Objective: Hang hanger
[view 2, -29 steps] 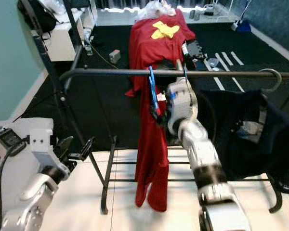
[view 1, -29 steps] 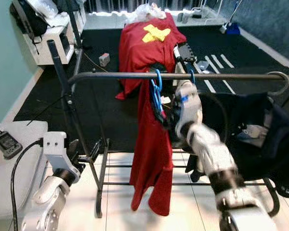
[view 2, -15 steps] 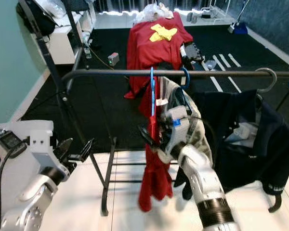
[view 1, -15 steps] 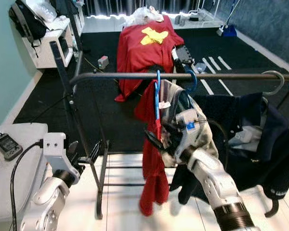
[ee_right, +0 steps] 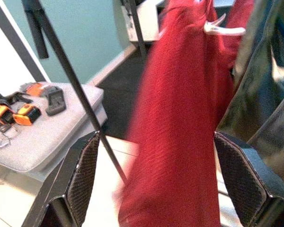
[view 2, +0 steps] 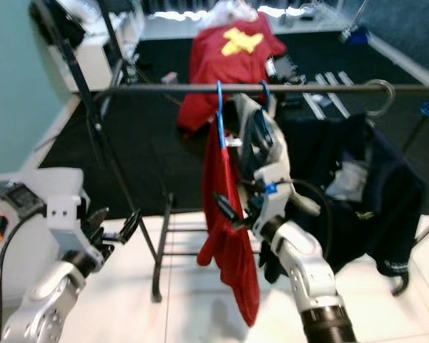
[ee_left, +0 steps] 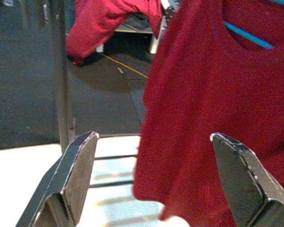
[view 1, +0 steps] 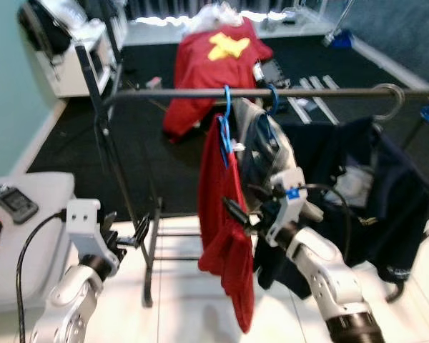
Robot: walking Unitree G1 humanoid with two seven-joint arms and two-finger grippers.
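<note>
Now my right gripper (view 2: 232, 213), fingers spread, sits beside the limp red shirt (view 2: 229, 221); I'd grip its stiff blue hanger (view 2: 220, 114) instead.

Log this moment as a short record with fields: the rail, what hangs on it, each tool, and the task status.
rail: dark horizontal bar of a clothes rack
blue hanger: hooked over the rail, carrying the red garment
beside it: a grey garment, then dark clothes toward the robot's right
right tool: open, low in front of the red garment, gripping nothing
left tool: open, low near the rack's post, empty
background: another red garment draped behind the rack
status: hanger is on the rail
</note>
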